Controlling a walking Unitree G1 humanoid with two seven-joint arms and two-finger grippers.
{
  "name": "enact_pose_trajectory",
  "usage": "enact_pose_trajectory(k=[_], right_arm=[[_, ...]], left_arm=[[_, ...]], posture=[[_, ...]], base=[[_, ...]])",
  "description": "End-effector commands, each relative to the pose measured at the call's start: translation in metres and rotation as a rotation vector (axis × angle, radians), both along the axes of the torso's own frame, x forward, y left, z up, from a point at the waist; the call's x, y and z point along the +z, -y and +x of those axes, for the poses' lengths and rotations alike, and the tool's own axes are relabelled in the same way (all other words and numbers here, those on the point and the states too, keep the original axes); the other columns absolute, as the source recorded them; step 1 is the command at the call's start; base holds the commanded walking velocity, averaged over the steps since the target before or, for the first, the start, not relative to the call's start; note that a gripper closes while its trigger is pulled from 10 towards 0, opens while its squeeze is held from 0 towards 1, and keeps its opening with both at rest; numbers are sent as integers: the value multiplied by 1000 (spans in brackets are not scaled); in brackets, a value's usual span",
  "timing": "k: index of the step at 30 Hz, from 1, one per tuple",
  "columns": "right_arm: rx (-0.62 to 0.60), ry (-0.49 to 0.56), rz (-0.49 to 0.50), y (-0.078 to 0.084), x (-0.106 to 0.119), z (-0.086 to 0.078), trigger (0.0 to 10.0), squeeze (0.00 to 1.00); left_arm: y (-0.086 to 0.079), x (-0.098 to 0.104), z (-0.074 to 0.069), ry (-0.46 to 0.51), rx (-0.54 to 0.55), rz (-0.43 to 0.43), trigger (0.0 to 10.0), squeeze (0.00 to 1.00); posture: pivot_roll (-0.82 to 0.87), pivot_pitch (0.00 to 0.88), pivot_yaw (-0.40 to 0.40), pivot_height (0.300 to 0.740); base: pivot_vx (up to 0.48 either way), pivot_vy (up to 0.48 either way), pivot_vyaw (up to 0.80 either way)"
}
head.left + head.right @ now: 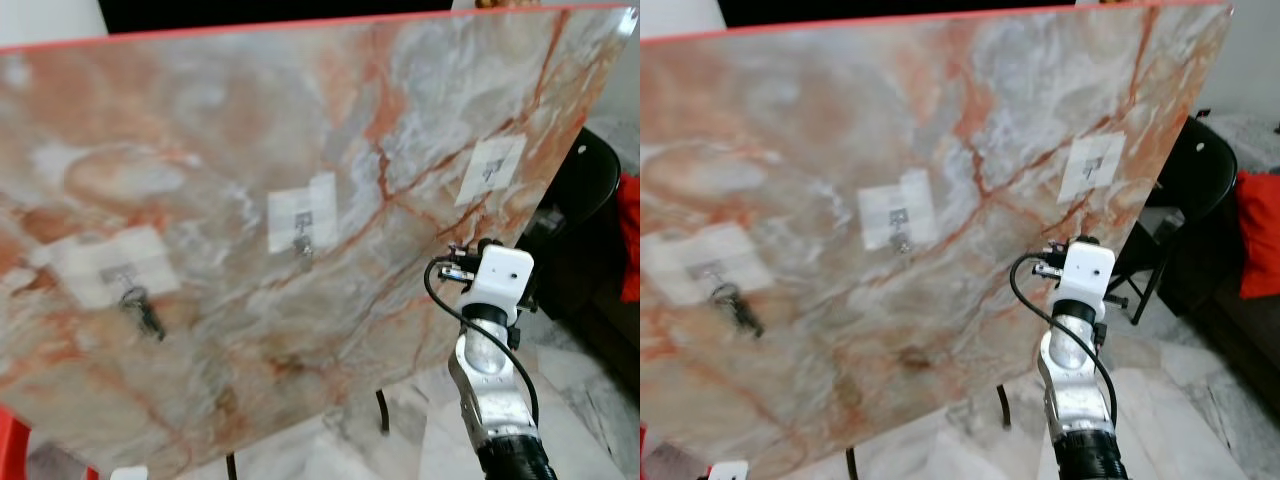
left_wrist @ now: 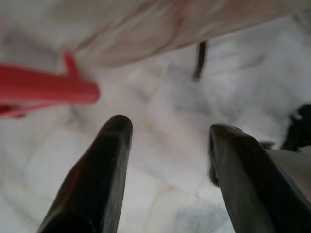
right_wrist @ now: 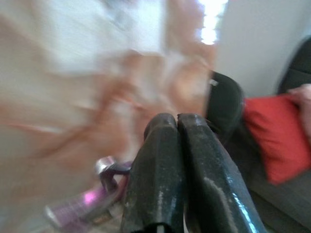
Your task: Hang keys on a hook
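Note:
A big tilted marble board [image 1: 250,150] carries three white patches, each with a small hook. A dark bunch of keys [image 1: 143,308] hangs from the left hook. A small silver bunch hangs from the middle hook [image 1: 303,238], and the right hook [image 1: 492,170] looks bare. My right arm [image 1: 490,350] is raised in front of the board's lower right edge, below the right hook. In the right wrist view my right gripper [image 3: 177,119] is shut, with a blurred silver-purple set of keys [image 3: 92,199] dangling at its fingers. My left gripper [image 2: 170,128] hangs open over the floor, holding nothing.
A black chair [image 1: 1200,170] stands behind the board's right edge, with a red cushion [image 1: 1260,230] on a dark seat further right. A black stand leg [image 1: 382,410] and a red bar [image 2: 43,90] sit under the board on the pale marble floor [image 1: 590,420].

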State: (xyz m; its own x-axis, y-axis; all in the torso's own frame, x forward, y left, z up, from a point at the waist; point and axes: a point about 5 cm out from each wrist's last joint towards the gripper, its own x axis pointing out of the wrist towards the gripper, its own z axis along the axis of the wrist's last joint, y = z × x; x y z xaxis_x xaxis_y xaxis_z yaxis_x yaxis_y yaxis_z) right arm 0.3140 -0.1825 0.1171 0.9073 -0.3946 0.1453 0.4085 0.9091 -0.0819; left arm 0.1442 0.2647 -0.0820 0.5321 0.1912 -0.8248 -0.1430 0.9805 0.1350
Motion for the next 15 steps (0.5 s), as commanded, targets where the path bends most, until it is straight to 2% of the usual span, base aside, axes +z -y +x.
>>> enact_pose_trajectory(k=[1, 9, 15], right_arm=[[-6, 33, 5, -2, 8, 2, 10000, 0], [-53, 40, -7, 4, 10, 0, 10000, 0], [-115, 80, -22, 13, 21, 2, 10000, 0]], left_arm=[[-4, -1, -7, -22, 3, 8, 10000, 0], [-4, -1, -7, -25, 2, 7, 10000, 0], [-4, -1, -7, -26, 2, 7, 10000, 0]], posture=[[32, 0, -23, 740], [33, 0, -23, 740], [34, 0, -23, 740]], base=[[0, 0, 0], [0, 0, 0], [0, 0, 0]])
